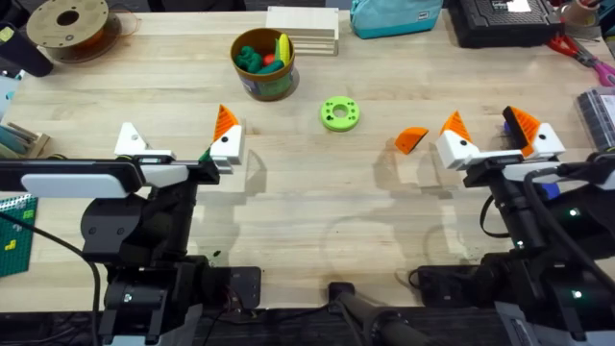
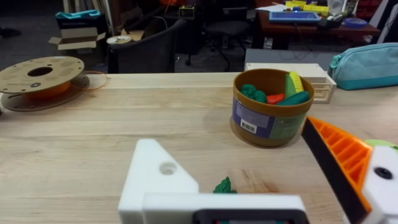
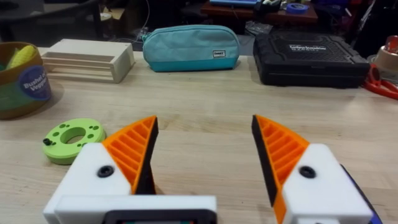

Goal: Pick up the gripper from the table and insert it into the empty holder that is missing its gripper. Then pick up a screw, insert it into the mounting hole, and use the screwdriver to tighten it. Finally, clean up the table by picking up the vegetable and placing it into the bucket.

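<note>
The orange wedge gripper [image 1: 410,140] lies on the table just left of my right gripper [image 1: 487,123], which is open with two orange-tipped fingers [image 3: 134,149] and holds nothing. My left gripper [image 1: 178,135] is open too. One of its fingers is the bare white holder [image 1: 130,139] [image 2: 155,177]; the other finger [image 2: 339,158] has an orange tip. The dark-green vegetable [image 1: 205,154] [image 2: 222,185] lies on the table between the left fingers. The bucket [image 1: 262,62] [image 2: 270,106] stands beyond, holding toy food. A blue part of the screwdriver [image 1: 506,126] peeks from under the right gripper.
A lime-green ring [image 1: 339,113] [image 3: 71,138] lies mid-table with a small dark piece on its rim. A filament spool [image 1: 67,24] sits far left. At the back edge are a wooden rack [image 1: 303,29], a teal pouch [image 3: 189,46] and a black case [image 3: 311,56].
</note>
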Robot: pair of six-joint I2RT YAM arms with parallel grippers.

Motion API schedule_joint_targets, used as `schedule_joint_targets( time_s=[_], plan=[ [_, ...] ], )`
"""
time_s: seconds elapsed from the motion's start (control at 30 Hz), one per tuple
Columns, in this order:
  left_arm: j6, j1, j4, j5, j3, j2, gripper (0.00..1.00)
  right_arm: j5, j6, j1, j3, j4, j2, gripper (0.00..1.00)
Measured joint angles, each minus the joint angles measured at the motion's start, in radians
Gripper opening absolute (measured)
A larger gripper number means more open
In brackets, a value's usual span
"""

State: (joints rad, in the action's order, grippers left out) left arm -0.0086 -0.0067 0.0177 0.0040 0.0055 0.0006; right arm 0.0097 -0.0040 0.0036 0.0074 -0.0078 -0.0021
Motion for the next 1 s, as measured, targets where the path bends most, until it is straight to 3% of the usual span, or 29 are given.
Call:
schedule_joint_targets(
  time_s=[0.43, 0.57, 0.73, 1.0],
  plan=[
    [0.000, 0.000, -0.028, 0.000, 0.001, 0.000, 0.985, 0.000, 0.000, 0.000, 0.000, 0.001, 0.000, 0.896],
    [0.000, 0.000, 0.107, 0.000, 0.040, 0.002, 0.985, 0.000, 0.000, 0.000, 0.036, -0.079, 0.003, 0.897],
    [0.000, 0.000, 0.349, 0.000, 0.250, 0.102, 0.986, -0.001, 0.000, 0.000, 0.225, -0.362, 0.076, 0.897],
    [0.046, 0.000, 0.764, 0.005, 0.728, 0.484, 0.986, -0.001, 0.000, 0.000, 0.695, -0.705, 0.390, 0.896]
  ],
)
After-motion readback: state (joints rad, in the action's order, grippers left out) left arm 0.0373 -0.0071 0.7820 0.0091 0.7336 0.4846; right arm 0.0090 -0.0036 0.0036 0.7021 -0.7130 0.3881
